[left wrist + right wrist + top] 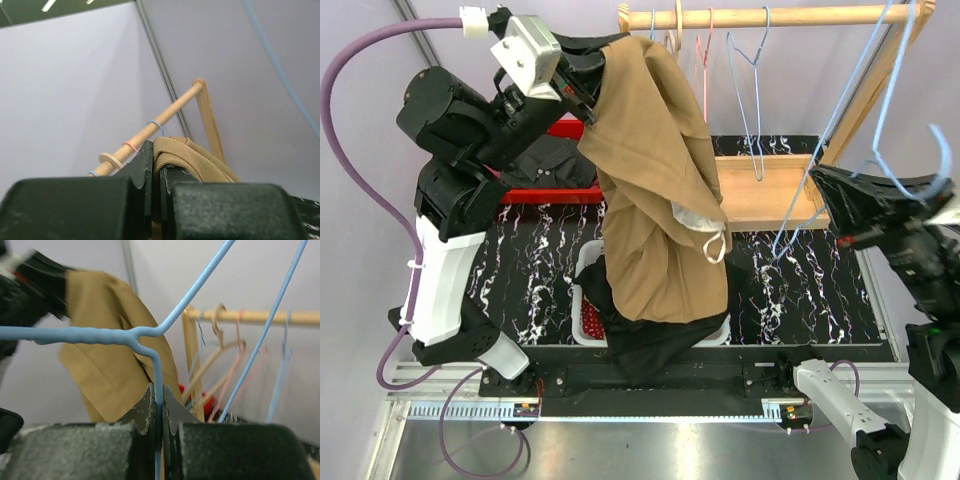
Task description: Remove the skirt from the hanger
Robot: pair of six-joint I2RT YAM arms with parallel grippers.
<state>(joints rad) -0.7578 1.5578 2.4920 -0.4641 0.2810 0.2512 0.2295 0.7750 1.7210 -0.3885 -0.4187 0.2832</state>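
Black marbled table (800,290), pale walls: left gripper (159,167) is clamped shut on a fold of the soft tan skirt (655,190), which drapes limply over a white basket (582,295). Right gripper (159,402) pinches the thin blue wire hanger (80,335), apart from the skirt.

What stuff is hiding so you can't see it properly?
- Top view: the tan skirt covers most of the white basket and what is inside.
- Top view: skirt folds hide the fingertips of the left gripper.
- Right wrist view: the blue hanger in the right gripper runs off the picture edges.
- Right wrist view: the top-left corner is blurred.
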